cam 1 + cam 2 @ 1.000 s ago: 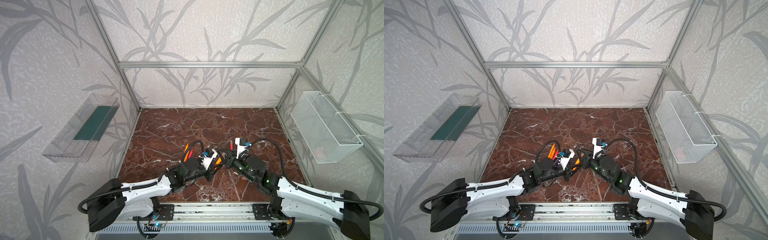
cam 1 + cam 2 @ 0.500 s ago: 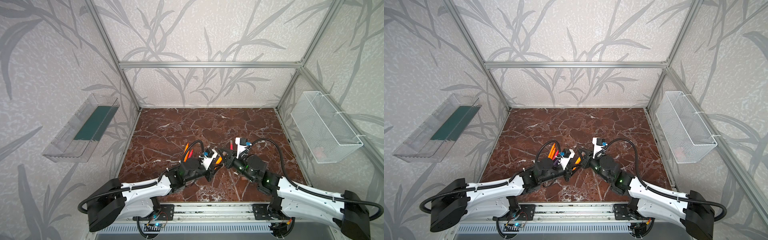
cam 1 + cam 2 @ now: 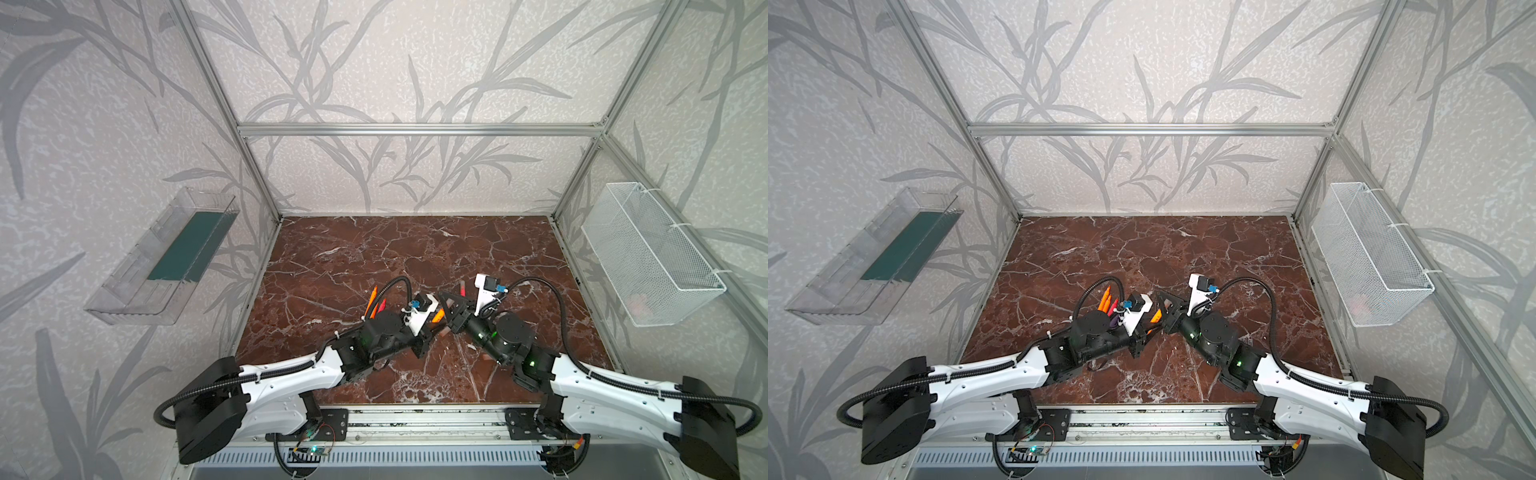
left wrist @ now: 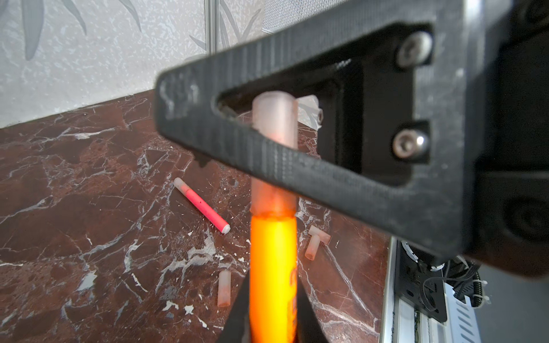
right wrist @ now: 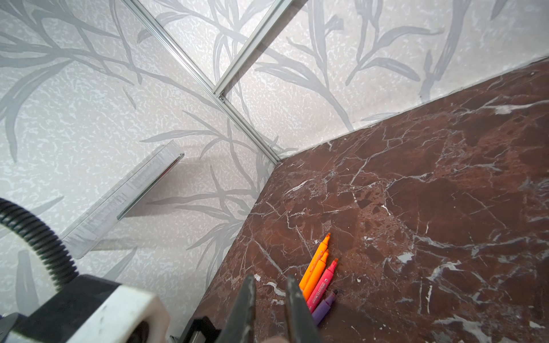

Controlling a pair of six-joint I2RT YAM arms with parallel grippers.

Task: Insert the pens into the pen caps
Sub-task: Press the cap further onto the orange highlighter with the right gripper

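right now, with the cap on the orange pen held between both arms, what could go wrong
1. The cap sits on the tip of the orange pen, with the right pincer on the cap and the left pincer on the barrel. If it is not pushed fully home, it may drop off on release.
2. Three loose caps lie close by on the marble table. Setting the pen down carelessly could send them rolling.

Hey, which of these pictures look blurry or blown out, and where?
Left wrist view: the orange marker pen glows overexposed yellow, and the black finger crossing its translucent cap is soft. Right wrist view: the fingertips blur, the loose coloured pens are crisp. Both top views: even light, sharp throughout.
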